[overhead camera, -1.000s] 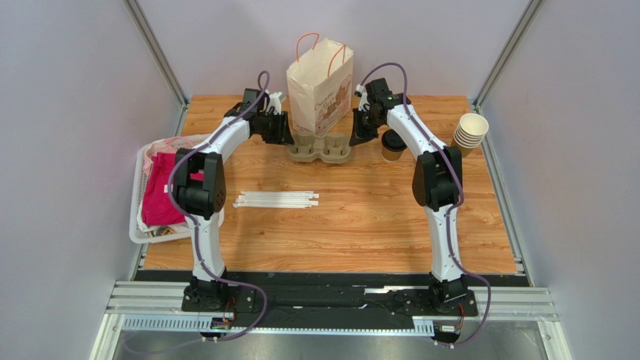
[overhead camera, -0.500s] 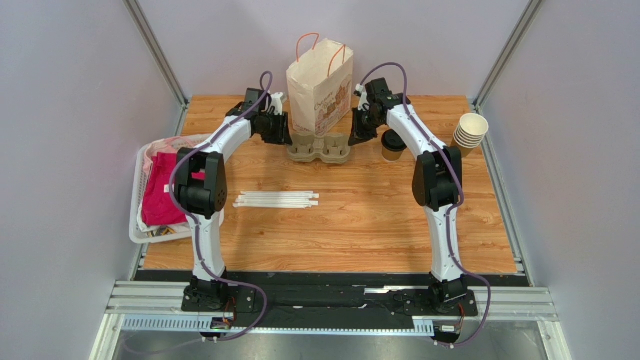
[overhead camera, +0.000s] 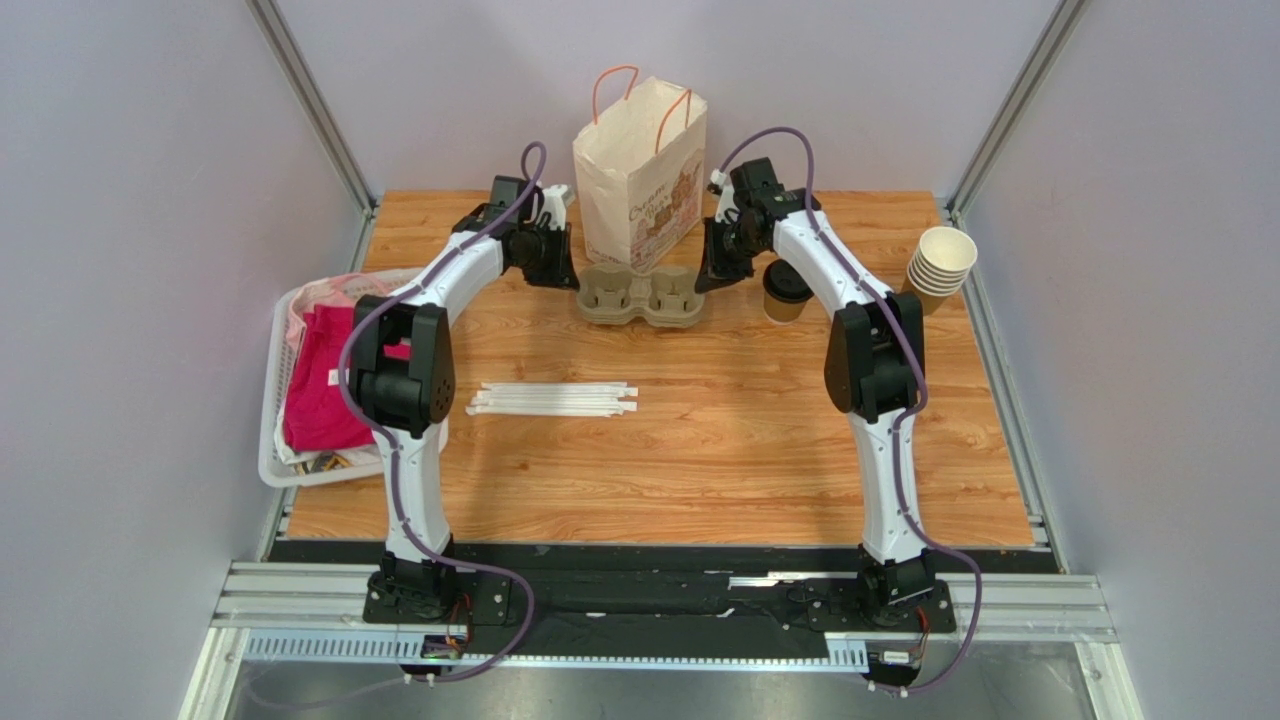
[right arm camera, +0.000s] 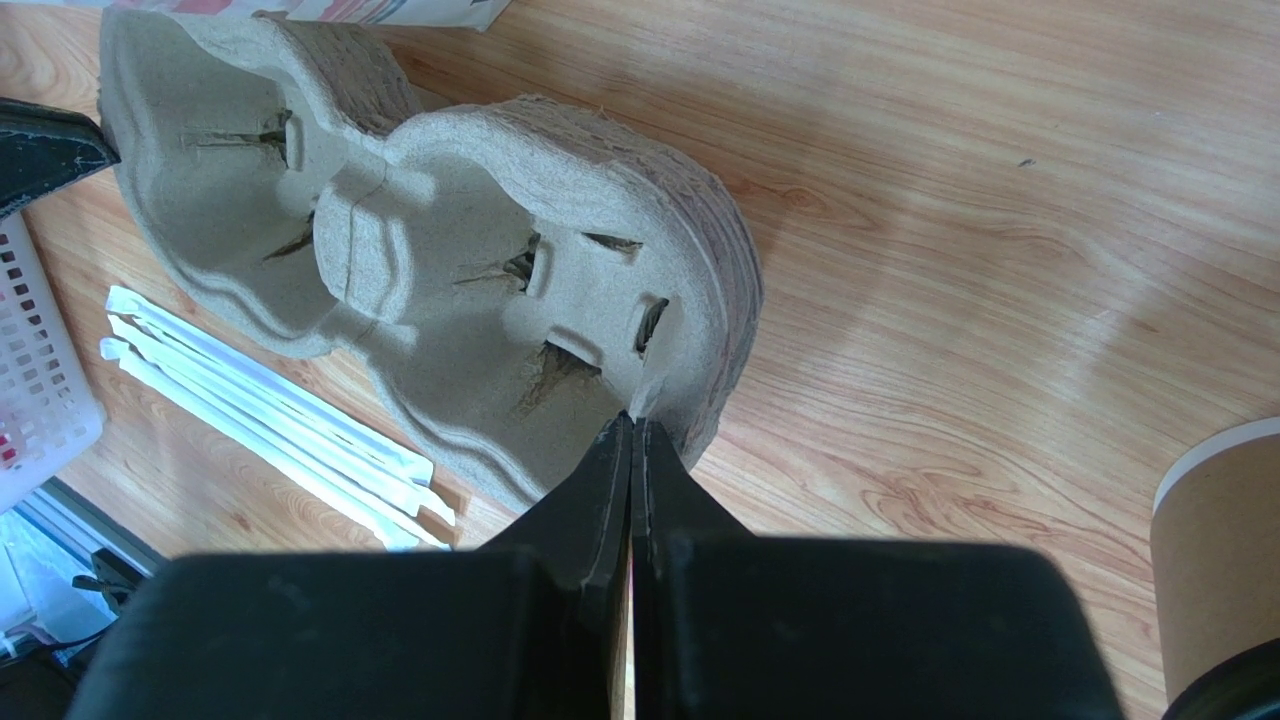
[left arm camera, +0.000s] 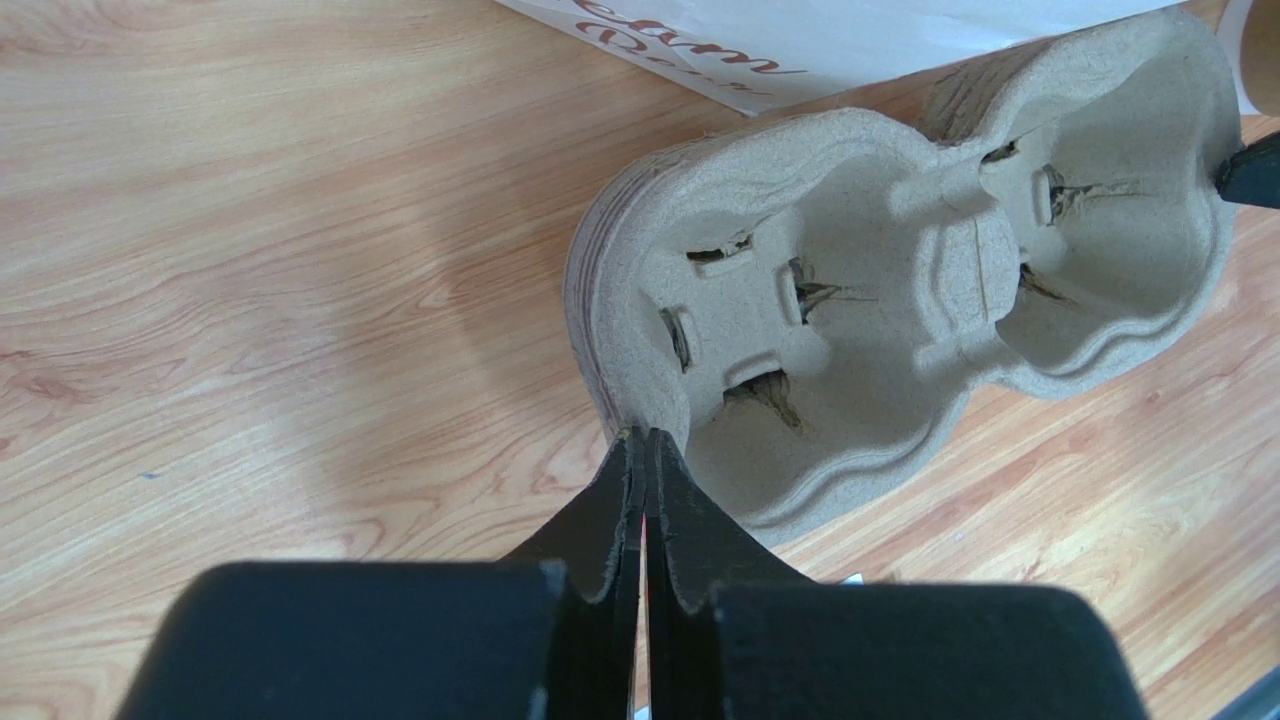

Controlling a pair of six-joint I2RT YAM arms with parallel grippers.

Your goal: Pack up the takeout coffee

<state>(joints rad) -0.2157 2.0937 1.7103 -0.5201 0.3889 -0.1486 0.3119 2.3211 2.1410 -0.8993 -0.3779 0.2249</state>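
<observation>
The takeout coffee [overhead camera: 783, 290] stands upright on the table [overhead camera: 721, 450], lid on, just right of the cup carrier stack [overhead camera: 642, 297] and close beside the right arm's wrist. It is not in a carrier pocket and not in the paper bag [overhead camera: 639, 150], so packing of the cup has not begun.

**Tool state.** The left gripper [left arm camera: 643, 450] has its fingers drawn together on the rim at the left end of the stack. The right gripper [right arm camera: 631, 435] is pinched the same way on the rim at the right end. Only a thin seam shows between each pair of fingers. Both pockets in view are vacant.

**Probable faults and causes**

- Nested carriers: the side wall of the stack shows several layers. A lift from here may bring up more than one carrier, or drag the whole stack.
- Rim tear or slip: each hold is on a narrow edge of moulded pulp. A hard pull or a twist may tear it or let it slide out.
- Uneven lift: if one arm rises faster than the other, the carrier will likely bend at its narrow waist.
- Cup strike: a rightward swing of the right wrist may tip the coffee.
- Bag contact: the bag stands directly behind the stack, touching or nearly so. A push toward the far side may topple it.
</observation>
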